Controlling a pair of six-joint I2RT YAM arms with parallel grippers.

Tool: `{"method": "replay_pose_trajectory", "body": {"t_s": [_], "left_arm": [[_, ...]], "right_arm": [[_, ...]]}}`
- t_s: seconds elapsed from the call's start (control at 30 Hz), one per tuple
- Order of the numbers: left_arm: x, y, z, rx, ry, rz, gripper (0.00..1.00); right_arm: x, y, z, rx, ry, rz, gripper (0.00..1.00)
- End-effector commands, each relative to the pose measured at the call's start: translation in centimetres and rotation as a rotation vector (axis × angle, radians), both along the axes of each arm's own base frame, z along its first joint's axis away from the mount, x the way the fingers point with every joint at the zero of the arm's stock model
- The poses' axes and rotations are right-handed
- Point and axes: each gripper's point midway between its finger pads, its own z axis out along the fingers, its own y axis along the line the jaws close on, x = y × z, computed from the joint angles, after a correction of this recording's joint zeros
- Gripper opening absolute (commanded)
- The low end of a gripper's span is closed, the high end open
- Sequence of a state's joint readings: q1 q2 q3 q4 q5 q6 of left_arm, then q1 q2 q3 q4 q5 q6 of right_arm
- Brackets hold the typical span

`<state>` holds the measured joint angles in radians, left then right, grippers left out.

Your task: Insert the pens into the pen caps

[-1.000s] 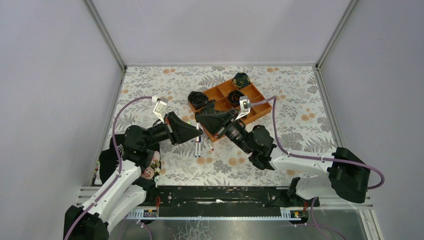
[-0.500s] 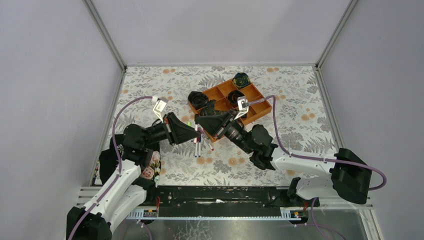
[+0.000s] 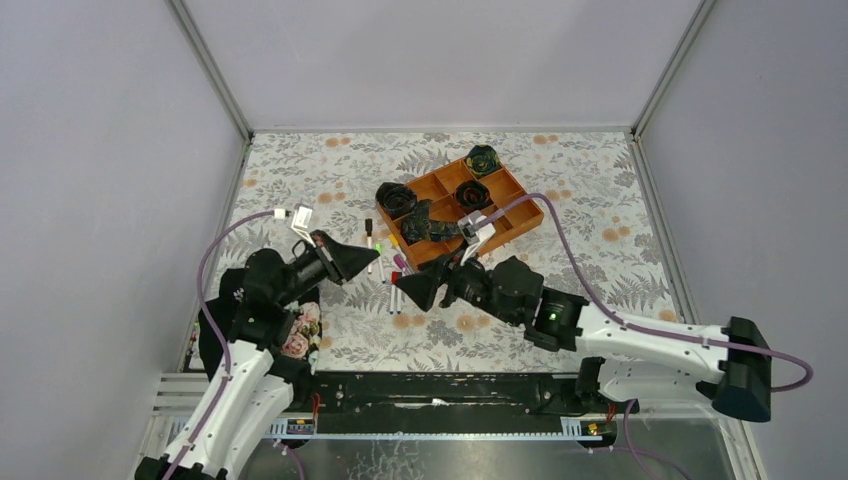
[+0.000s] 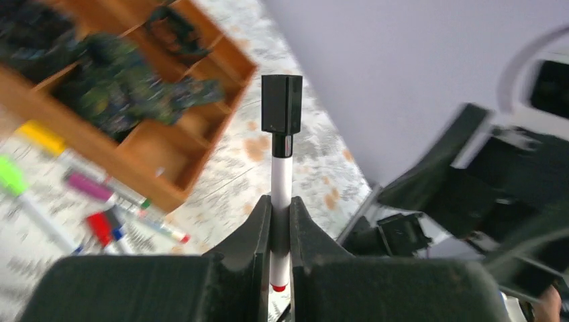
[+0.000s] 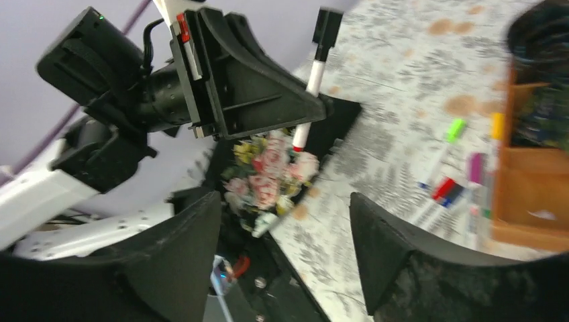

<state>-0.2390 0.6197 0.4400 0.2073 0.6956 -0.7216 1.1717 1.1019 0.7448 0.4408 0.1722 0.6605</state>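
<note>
Floral-print desk (image 3: pixel 300 170) carries a wooden compartment tray (image 3: pixel 505 185) holding dark rolled fabric (image 3: pixel 397 199); loose pens (image 3: pixel 397 285) lie just beside its wall. Left fingers (image 4: pixel 258 228) pinch a white pen (image 4: pixel 282 168) with blocky black cap (image 4: pixel 281 104), clear of the desk. Right fingers (image 5: pixel 396 255) stand spread. Both wrist views show the pen's red end protruding below.

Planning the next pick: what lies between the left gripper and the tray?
Between left gripper and tray, loose pens lie on the table; the top view shows it.
</note>
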Motion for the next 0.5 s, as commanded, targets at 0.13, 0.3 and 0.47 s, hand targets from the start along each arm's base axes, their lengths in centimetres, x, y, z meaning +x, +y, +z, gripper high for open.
{"method": "replay_pose_trajectory", "body": {"t_s": [0.13,0.3,0.47], "left_arm": [[1.2,4.8,-15.9,0.219,0.529,0.37,0.0],[1.2,5.5,-19.4,0.309,0.62,0.403,0.05],[2.0,4.5,-20.1,0.324,0.606,0.362,0.18]], "right_arm": [[4.6,-8.4,-2.7,-0.351,-0.024,-0.273,0.89],[7.2,-12.8,-8.7,-0.475,0.183,-0.343,0.92],[8.6,-16.0,-12.2,-0.542,0.267,-0.403,0.93]]}}
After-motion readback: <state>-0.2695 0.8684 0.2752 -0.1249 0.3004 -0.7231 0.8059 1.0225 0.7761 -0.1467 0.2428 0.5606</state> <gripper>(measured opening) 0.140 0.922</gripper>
